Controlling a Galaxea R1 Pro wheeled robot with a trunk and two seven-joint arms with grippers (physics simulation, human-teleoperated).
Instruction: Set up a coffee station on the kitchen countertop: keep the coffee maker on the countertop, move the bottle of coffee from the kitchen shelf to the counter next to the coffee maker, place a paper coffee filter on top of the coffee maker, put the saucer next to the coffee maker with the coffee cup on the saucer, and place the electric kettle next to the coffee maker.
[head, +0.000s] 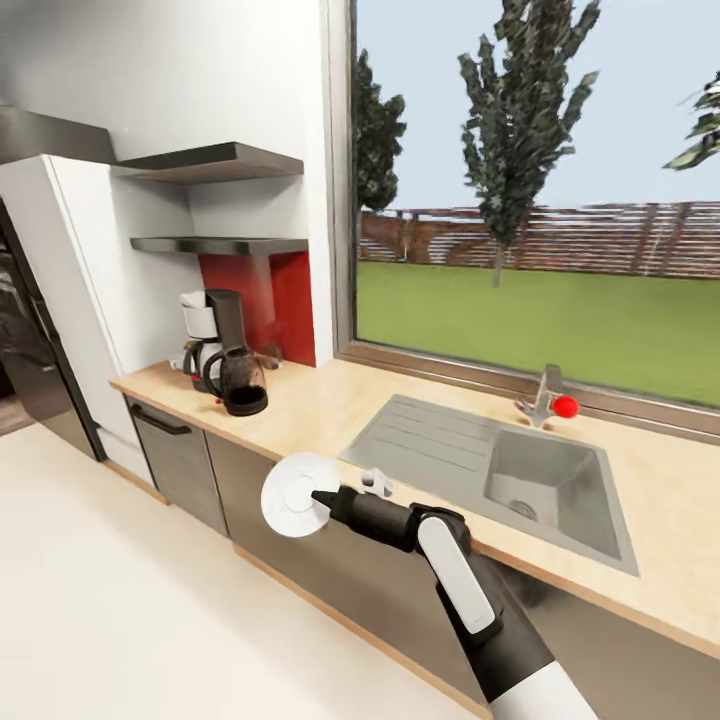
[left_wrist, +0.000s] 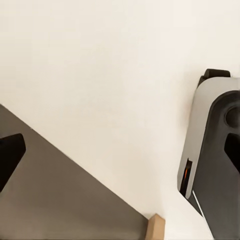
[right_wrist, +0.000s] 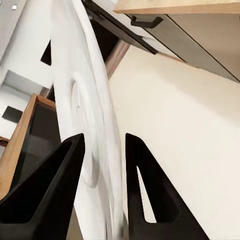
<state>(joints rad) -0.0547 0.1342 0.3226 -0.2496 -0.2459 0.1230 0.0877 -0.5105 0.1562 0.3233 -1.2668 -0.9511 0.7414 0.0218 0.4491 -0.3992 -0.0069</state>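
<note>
The black and white coffee maker (head: 213, 345) stands on the wooden countertop (head: 320, 400) at its left end, below two dark wall shelves (head: 222, 245). My right gripper (head: 322, 497) is shut on the rim of a white saucer (head: 288, 495), held on edge in front of the counter's front edge. In the right wrist view the saucer (right_wrist: 80, 100) sits between the two black fingers (right_wrist: 50, 195) of the right gripper (right_wrist: 102, 155). The left gripper (left_wrist: 120, 155) is open above the pale floor with nothing between its fingertips. A small white object (head: 377, 482) shows at my right gripper's wrist, in front of the counter edge; I cannot tell what it is.
A steel sink (head: 500, 470) with a faucet (head: 545, 395) and a red knob is set into the counter under a large window. A dark fridge (head: 30, 340) stands far left. Grey cabinet fronts (head: 180, 460) run below the counter. The robot's base (left_wrist: 212, 160) shows beside the left gripper.
</note>
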